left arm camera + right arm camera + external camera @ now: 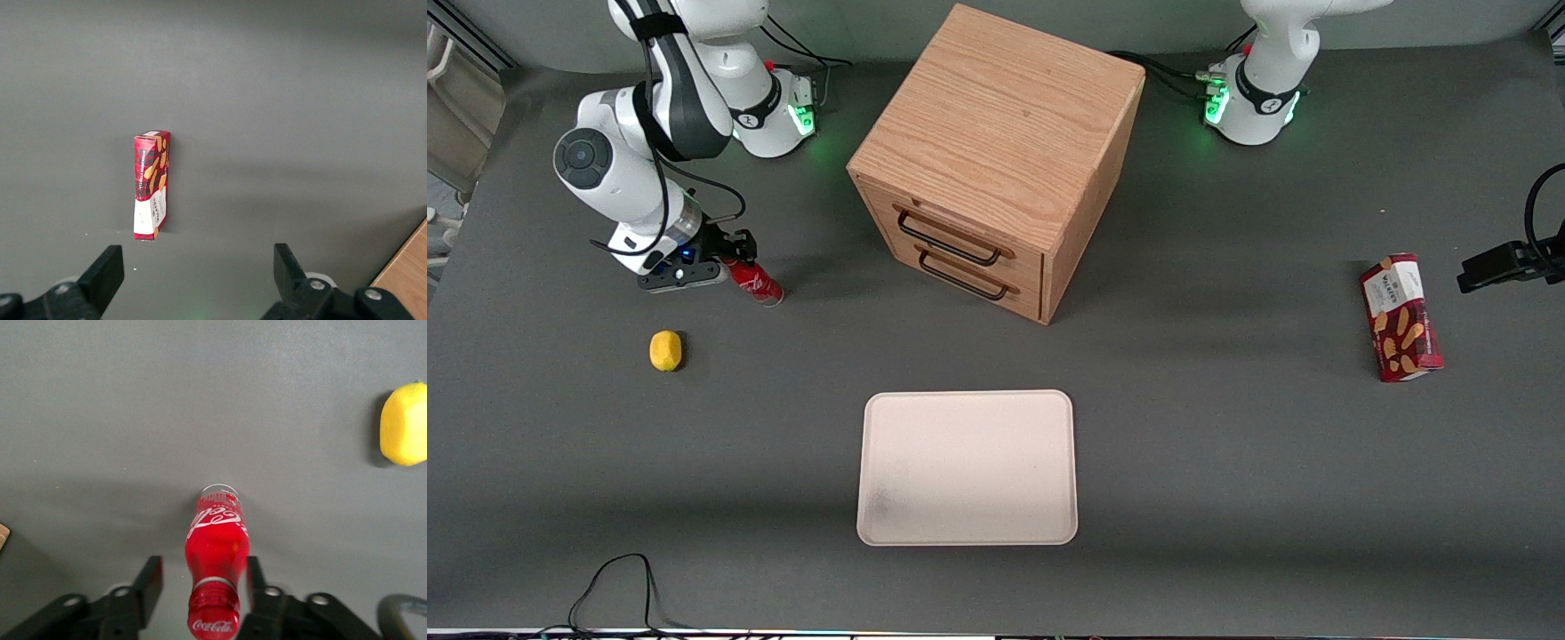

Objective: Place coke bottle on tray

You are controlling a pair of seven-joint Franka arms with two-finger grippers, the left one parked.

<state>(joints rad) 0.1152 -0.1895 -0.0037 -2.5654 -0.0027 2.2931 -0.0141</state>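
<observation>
Both my gripper (199,580) fingers straddle coke bottle (216,550), apart, near lemon (666,350); tray (967,468) nearer front camera.

White "Coca-Cola" script reads on the red cap of the coke bottle (217,570), which stands on the bench between the fingers of the gripper (203,580). The same script logo runs along the bottle's red body, only partly legible. The red snack box (1400,317), at the right of the front view, carries a white label reading "Walkers". No other text is legible.
</observation>
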